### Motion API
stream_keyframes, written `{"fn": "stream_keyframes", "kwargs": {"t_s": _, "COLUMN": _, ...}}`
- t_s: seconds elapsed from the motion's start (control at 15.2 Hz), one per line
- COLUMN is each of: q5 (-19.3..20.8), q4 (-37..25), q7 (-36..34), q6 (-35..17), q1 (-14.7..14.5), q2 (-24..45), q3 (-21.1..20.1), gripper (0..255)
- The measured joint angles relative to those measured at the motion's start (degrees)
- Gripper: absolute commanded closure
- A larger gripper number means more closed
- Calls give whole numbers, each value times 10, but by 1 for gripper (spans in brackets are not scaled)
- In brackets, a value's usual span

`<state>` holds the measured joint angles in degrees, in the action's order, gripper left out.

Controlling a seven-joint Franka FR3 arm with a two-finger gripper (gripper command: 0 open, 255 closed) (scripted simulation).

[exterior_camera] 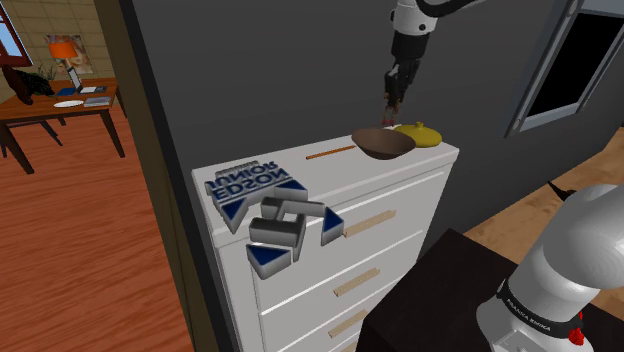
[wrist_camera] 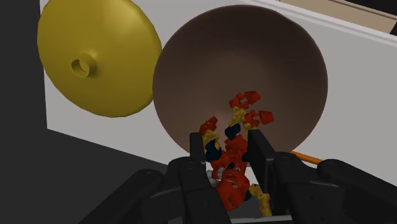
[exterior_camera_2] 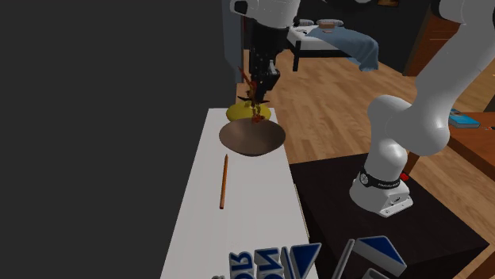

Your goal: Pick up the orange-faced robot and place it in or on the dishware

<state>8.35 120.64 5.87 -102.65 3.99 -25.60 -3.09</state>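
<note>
Placement stage of the task, with the pick-up judged complete. The gripper (wrist_camera: 229, 145) points downward above the white dresser (exterior_camera: 340, 178), and its two black fingers (wrist_camera: 199, 145) are clenched on the toy robot (wrist_camera: 236, 153), a small figure of red, yellow and dark blue parts that hangs from between them, clear of every surface. In the wrist view the toy's limbs lie against the dark brown bowl (wrist_camera: 222, 57), which places the load over the bowl's interior, toward the side nearest the gripper rather than at its centre. The shoulder view shows the toy suspended above the bowl's rim with a visible gap between them. The bowl stands near the dresser's far end, just beside a yellow domed disc (wrist_camera: 95, 54) with a small knob; a thin orange stick (exterior_camera_2: 224, 181) lies apart on the dresser top, and a blue-and-white lettered box (exterior_camera: 250, 185) rests at the nearer end. What is left, by this reading: descend into the bowl, open the fingers, and withdraw. The toy is not yet in contact with the dishware, so the task is likely past its midpoint but unfinished.
</note>
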Motion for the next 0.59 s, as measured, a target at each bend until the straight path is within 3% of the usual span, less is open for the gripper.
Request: {"fn": "stream_keyframes", "kwargs": {"t_s": 0.59, "q5": 3, "q4": 71, "q7": -8, "q6": -64, "q1": 0, "q2": -6, "q3": 2, "gripper": 255}}
